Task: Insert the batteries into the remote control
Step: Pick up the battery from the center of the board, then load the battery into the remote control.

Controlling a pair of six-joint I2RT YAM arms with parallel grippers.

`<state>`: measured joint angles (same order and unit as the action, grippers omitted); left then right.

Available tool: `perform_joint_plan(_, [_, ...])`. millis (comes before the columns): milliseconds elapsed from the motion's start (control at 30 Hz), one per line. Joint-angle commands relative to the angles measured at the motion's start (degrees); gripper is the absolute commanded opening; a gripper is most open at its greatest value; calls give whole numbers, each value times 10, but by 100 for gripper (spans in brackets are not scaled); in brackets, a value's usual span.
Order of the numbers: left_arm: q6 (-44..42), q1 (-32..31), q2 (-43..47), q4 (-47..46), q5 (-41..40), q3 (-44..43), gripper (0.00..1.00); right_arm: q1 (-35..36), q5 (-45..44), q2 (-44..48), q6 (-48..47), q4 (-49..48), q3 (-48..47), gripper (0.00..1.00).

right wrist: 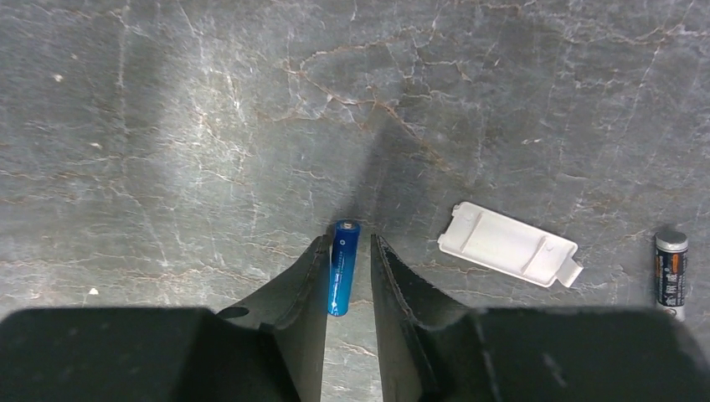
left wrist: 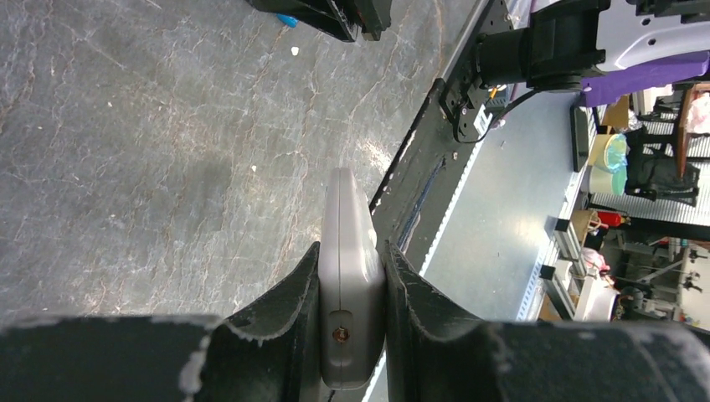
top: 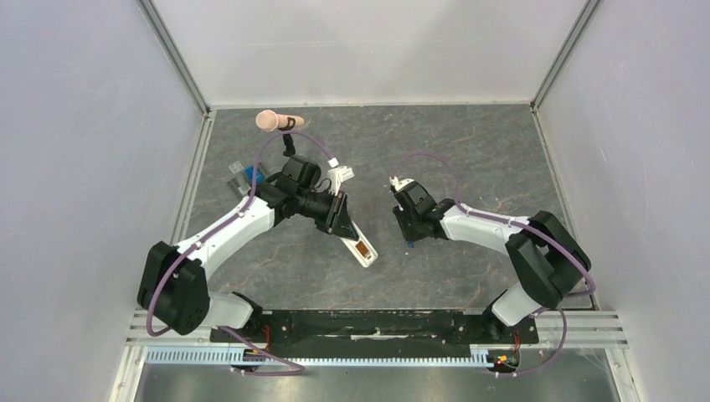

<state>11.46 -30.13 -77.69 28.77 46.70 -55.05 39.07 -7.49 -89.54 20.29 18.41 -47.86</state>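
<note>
My left gripper (top: 339, 213) is shut on the remote control (top: 358, 243). It holds the slim white body on edge, slanting down toward the table. In the left wrist view both pads press the sides of the remote control (left wrist: 352, 243). My right gripper (right wrist: 349, 238) is down at the table and open, its jaws straddling the blue battery (right wrist: 343, 268). The left finger touches the battery; a thin gap shows at the right finger. The dark grey battery (right wrist: 671, 272) lies off to the right. From above, the blue battery (top: 410, 245) is a speck under the right gripper (top: 409, 237).
A white battery cover (right wrist: 508, 244) lies on the table between the two batteries. At the back left stand a pink microphone (top: 276, 121) and a blue toy brick (top: 251, 174). The black base rail (top: 360, 322) runs along the near edge.
</note>
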Motion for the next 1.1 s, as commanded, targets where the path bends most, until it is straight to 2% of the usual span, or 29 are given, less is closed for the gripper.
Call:
perform_joint_plan(0, [28,-1,-10,3,18,-26,2,6,-28,-16,-5,16,-24,27])
perform_joint_plan(133, [26,-2,-11,3,8,-29,2,7,-21,-31,-7,21,-28,24])
perform_joint_plan(267, [17,-5,-9,3,-5,-33,2,6,-18,-32,-4,24,-30,7])
perform_joint_plan(400, [13,-17,4,5,-35,-37,2,6,-16,9,3,9,-26,1])
perform_joint_plan(700, [28,-61,-20,8,-65,-89,2,7,-36,180,28,-36,0,0])
perform_joint_plan(867, [45,-74,-86,4,-34,-125,2,7,-36,277,33,-70,34,0])
perform_joint_plan(1067, [71,-73,-194,26,7,-189,2,7,35,355,11,-150,109,1])
